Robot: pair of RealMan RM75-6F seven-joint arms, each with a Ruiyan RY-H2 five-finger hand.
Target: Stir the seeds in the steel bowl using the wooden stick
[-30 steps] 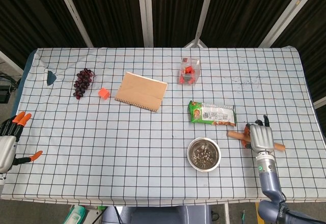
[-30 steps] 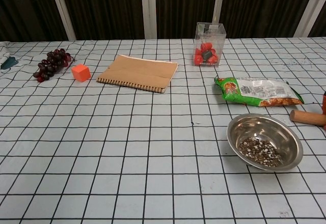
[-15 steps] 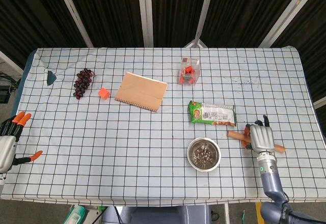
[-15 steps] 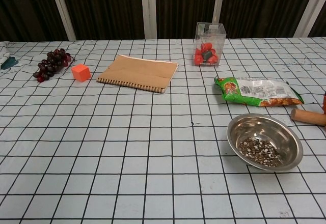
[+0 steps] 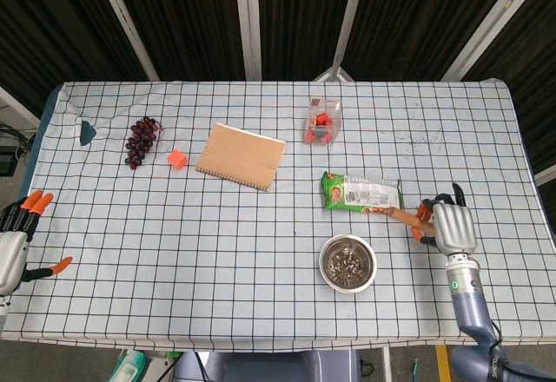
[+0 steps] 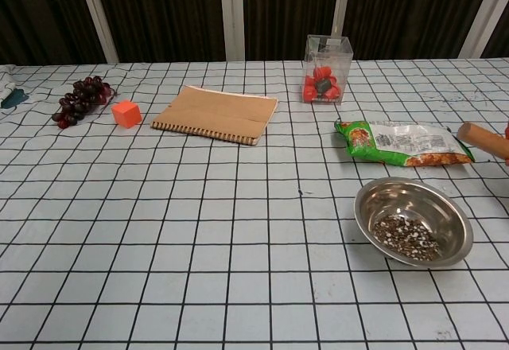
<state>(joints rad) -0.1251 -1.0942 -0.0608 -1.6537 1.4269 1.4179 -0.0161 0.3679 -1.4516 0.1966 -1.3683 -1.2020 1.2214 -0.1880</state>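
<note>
Right hand (image 5: 453, 228) holds the wooden stick (image 6: 482, 138) beside the steel bowl (image 5: 347, 263).

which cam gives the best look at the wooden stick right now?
Head view. It shows the wooden stick together with the right robot hand that holds it, beside the snack packet. Chest view catches only the stick's free end at the right frame edge, with the hand almost entirely out of frame.

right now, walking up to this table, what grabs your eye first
The steel bowl of seeds near the front right edge, with the right hand just beside it holding the wooden stick lifted off the cloth. Behind the bowl lies a green snack packet, and far left a bunch of dark grapes.
</note>
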